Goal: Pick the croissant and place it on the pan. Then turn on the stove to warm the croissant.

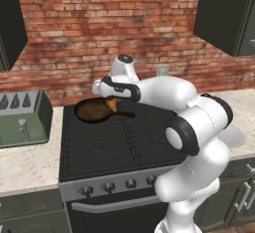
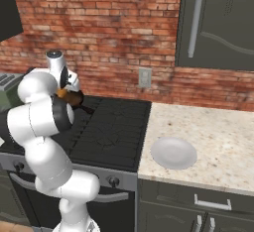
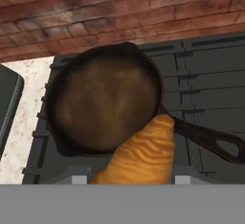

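One small orange-golden croissant (image 3: pixel 141 156) sits clamped in the gripper (image 1: pixel 112 102), carried above the near rim of the round dark cast-iron pan (image 3: pixel 103 101) so it can drop into the brownish bowl. That pan rests on the back left grate of the wide black stove (image 1: pixel 119 142), whose front knobs await turning once the pastry lands.

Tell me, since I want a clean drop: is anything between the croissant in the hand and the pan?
Nothing visible. The croissant, held in the hand, hangs over the pan near its handle side, and the pan's brownish bowl is bare.
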Robot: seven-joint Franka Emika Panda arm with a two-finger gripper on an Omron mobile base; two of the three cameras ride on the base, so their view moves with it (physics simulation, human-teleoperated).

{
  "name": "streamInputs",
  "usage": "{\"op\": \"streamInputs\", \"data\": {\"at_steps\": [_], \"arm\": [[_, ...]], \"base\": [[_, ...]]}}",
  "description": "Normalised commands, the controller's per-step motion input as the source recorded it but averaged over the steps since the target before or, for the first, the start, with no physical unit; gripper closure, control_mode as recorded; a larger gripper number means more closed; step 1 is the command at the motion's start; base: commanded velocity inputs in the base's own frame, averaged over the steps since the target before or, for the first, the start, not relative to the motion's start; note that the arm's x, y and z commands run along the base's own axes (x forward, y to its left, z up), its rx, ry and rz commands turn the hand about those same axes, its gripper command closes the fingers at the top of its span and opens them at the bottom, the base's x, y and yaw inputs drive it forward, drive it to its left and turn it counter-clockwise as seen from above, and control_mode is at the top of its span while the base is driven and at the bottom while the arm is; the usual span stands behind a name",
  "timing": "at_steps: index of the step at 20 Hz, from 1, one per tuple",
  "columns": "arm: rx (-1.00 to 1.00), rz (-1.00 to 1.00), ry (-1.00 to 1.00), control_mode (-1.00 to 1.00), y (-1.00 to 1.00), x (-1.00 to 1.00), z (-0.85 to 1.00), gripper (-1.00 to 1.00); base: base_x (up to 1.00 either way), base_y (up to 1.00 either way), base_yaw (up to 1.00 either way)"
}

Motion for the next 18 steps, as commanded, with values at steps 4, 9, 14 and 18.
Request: {"op": "streamInputs", "data": {"at_steps": [4,9,14,18], "arm": [[0.0,-0.01,0.0,-1.0,0.16,0.09,-0.04,1.0],[0.0,-0.01,0.03,-1.0,0.24,0.15,0.0,1.0],[0.0,-0.02,0.15,-1.0,0.3,0.22,0.0,1.0],[0.0,-0.03,0.17,-1.0,0.29,0.27,0.0,1.0]], "base": [[0.0,0.0,0.0],[0.0,0.0,0.0],[0.0,0.0,0.0],[0.0,0.0,0.0]]}}
